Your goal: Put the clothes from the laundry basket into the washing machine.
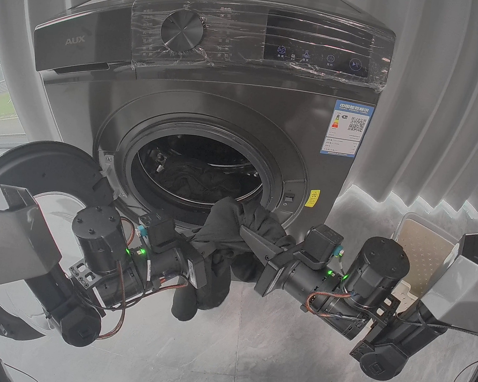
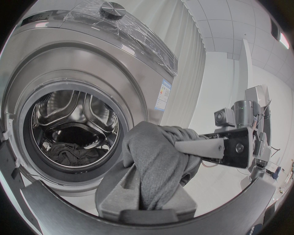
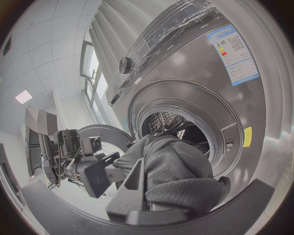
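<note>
Clothes (image 1: 195, 180) lay dark and crumpled far inside your washing machine (image 1: 80, 101). Nearer, a dark grey knit garment (image 1: 225, 226) hung bunched before the open doorway. You had the left gripper (image 2: 148, 199) and the right gripper (image 3: 162, 199) each clamped tight on it.

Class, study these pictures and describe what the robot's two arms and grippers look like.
The left arm and right arm pair pale grey faceted shells with black cylindrical joints carrying small green lights. Brownish cables loop outside the wrists, and each wrist bears a boxy black camera. The left gripper and right gripper have dark grey, wedge-shaped fingers.
</note>
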Controlling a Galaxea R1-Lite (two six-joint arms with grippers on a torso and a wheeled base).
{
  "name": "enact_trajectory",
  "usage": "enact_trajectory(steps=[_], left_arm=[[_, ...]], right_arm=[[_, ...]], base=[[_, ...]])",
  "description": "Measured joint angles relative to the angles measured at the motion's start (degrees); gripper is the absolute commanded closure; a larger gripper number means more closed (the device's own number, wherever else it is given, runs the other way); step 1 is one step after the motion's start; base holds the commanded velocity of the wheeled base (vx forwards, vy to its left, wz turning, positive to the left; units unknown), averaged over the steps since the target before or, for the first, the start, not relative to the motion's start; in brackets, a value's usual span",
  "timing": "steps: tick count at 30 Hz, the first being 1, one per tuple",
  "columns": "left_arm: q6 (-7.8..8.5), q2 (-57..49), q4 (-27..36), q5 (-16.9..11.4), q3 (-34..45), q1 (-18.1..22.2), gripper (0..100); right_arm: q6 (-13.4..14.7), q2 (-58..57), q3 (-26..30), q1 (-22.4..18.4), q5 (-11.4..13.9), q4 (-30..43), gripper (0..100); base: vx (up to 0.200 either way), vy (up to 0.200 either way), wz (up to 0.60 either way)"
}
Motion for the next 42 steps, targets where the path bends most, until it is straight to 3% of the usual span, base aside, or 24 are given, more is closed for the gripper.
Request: enact_trajectory(steps=[5,6,16,27,35,42], left_arm=[[-0.27,-0.5,0.1,0.7,-1.3,0.2,100],[-0.35,-0.6,0.1,0.9,-1.4,0.2,100],[-1.44,-1.0,-0.3,2.5,-3.4,1.3,100],[-2.1,-1.0,-0.2,3.1,-5.9,3.8,100],[-2.12,-1.2,-0.2,3.0,-6.1,4.3,100],[-2.05,-1.4,-0.2,2.9,-5.7,4.1,100]], right_arm=[[0.2,0.4,0.6,0.3,-0.1,-0.1,100],[0.2,0.5,0.6,0.3,-0.1,-0.1,0],[0.7,1.1,1.7,1.6,0.0,0.3,0],[0.4,0.2,10.2,4.7,0.5,0.1,0],[-0.7,0.0,8.0,1.4,0.8,0.1,0],[-1.8,0.3,4.0,-0.1,3.5,0.1,0]], base=[[0.0,0.0,0.0],[0.0,0.0,0.0],[0.0,0.0,0.0],[0.0,0.0,0.0],[0.0,0.0,0.0],[0.0,0.0,0.0]])
